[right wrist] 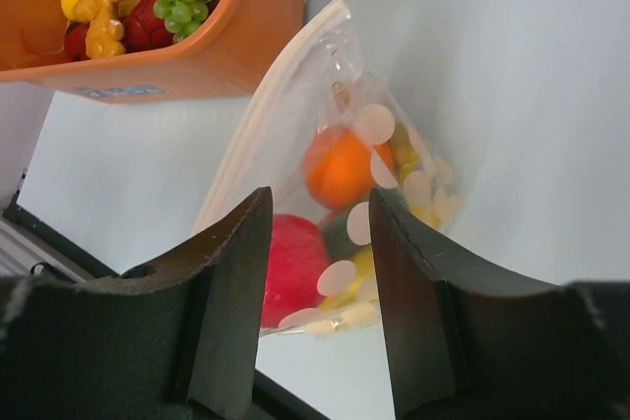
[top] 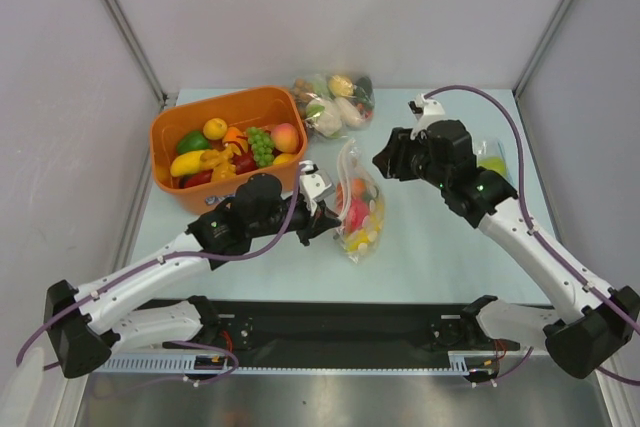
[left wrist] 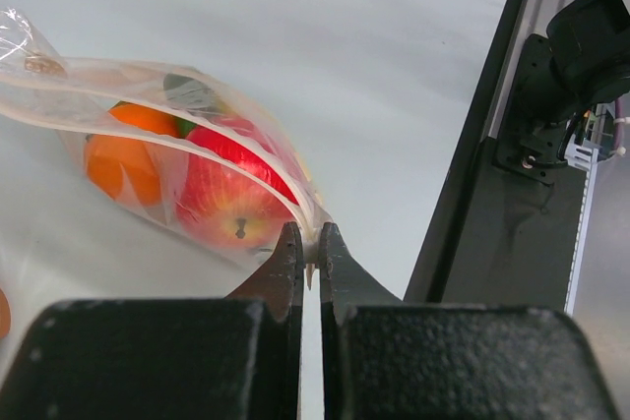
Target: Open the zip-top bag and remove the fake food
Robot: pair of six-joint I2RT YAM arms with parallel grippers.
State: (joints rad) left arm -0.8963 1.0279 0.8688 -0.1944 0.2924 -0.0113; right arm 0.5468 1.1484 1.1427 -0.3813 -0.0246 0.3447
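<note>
A clear zip-top bag [top: 358, 209] lies mid-table, its zip edge raised. It holds fake food: a red apple [left wrist: 231, 199], an orange [right wrist: 340, 166] and some yellow and green pieces. My left gripper [top: 325, 215] is shut on the bag's near corner; the left wrist view shows its tips [left wrist: 309, 248] pinching the plastic. My right gripper [top: 385, 162] is open and empty, hovering to the right of the bag's top. In the right wrist view its fingers [right wrist: 320, 233] frame the bag from above.
An orange basket [top: 170, 137] with several loose toy fruits stands at the back left, touching the left arm's side. Another filled clear bag [top: 332, 102] lies at the back centre. A small bag with something green [top: 492, 162] lies behind the right arm.
</note>
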